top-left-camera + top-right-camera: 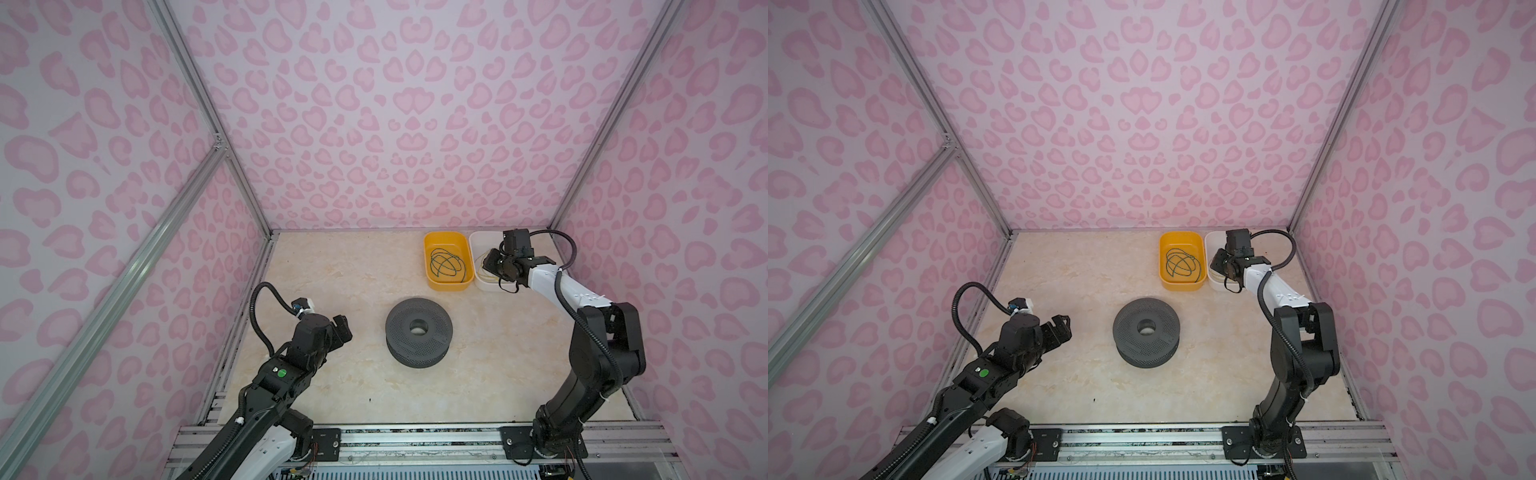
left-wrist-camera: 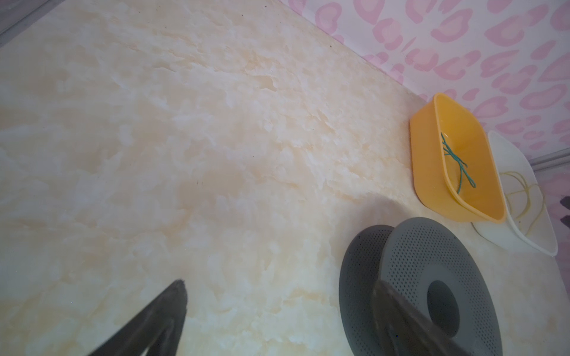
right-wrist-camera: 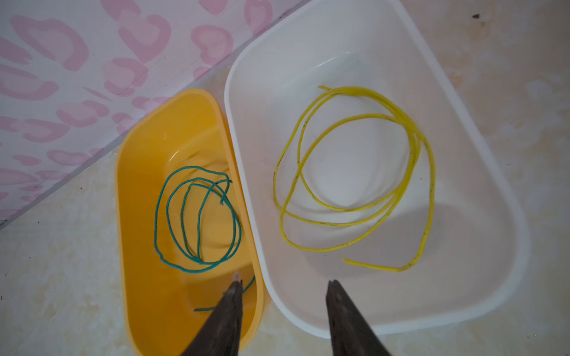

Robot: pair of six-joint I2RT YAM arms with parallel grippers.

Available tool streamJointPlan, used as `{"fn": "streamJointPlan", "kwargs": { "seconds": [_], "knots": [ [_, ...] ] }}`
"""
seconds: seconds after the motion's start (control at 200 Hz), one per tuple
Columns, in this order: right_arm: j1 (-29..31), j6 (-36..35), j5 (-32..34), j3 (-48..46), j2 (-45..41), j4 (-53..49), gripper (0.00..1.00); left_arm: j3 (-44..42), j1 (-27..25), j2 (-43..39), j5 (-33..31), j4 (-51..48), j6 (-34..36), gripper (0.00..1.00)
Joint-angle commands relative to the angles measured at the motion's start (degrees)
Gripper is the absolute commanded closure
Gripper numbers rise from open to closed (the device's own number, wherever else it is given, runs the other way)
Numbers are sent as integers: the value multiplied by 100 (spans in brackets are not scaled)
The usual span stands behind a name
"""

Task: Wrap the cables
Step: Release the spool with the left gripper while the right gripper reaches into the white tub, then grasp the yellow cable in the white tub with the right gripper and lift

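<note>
**Top views:** at the far edge of the table (image 1: 332,270), an orange tub (image 1: 429,266) holding the coiled green cable (image 1: 445,261) stands against a white tub (image 1: 478,243). The right gripper (image 1: 492,262) hangs over the white tub, and the left gripper (image 1: 343,328) is near a grey perforated spool (image 1: 417,336).

**Left wrist view:** fingers (image 2: 172,305) spread wide, nothing between them — spool and both tubs lie beyond.

**Right wrist view:** jaws parted and empty above the tubs' adjoining walls — the yellow cable (image 3: 410,129) lies in loose loops on the white tub's floor.

No legible text, labels or numbers anywhere
</note>
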Motion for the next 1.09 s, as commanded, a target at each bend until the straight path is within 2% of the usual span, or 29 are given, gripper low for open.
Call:
{"fn": "streamJointPlan", "kwargs": {
  "seconds": [0.0,0.125,0.21,0.395,0.475,0.565,0.72,0.86,1.09],
  "knots": [
    [-114,14,194,374,468,28,55,108,14,97,157,143,157,5],
    [-197,-16,188,966,1128,-107,60,139,18,124,28,201,308,5],
    [-267,60,71,1438,1458,-158,66,176,26,184,-151,228,372,5],
    [-336,93,-172,1929,1949,-108,67,313,44,466,-159,411,459,4],
    [-401,190,-309,2079,2125,-192,76,431,49,669,-154,405,523,5],
    [-443,226,-400,1904,2051,-13,88,565,56,871,-122,392,566,5],
    [-512,272,-625,1639,1833,168,100,693,69,1076,-43,443,583,4],
    [-540,378,-911,1410,1520,366,100,782,69,1163,38,443,565,5],
    [-532,368,-1028,1192,967,487,100,813,71,1088,160,419,478,4]
  ]
}}
